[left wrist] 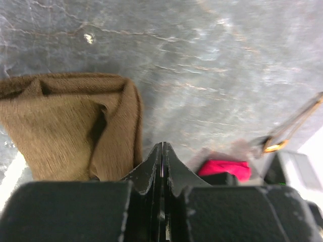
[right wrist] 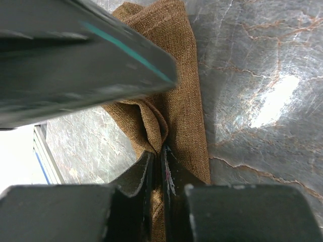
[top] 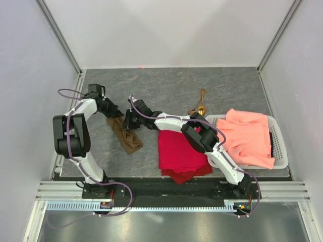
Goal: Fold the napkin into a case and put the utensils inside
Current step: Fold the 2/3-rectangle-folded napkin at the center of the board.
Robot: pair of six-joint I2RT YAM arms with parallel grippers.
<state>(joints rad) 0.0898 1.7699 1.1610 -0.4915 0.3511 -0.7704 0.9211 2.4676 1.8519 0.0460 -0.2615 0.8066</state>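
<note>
The right end effector [right wrist: 162, 151] was clenched on a fold of the napkin [top: 130, 137], laid left of centre on the desk [top: 166, 83], long axis diagonal toward lower right. The left end effector [left wrist: 162, 147] was clenched alongside.

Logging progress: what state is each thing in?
Olive-brown fabric napkin: folded into a narrow strip
Gold metal utensils: loose on table, outside napkin
Red cloth: folded
Salmon-orange cloth: heaped in white plastic basket
Left gripper: shut, beside napkin
Right gripper: pinching a napkin fold
</note>
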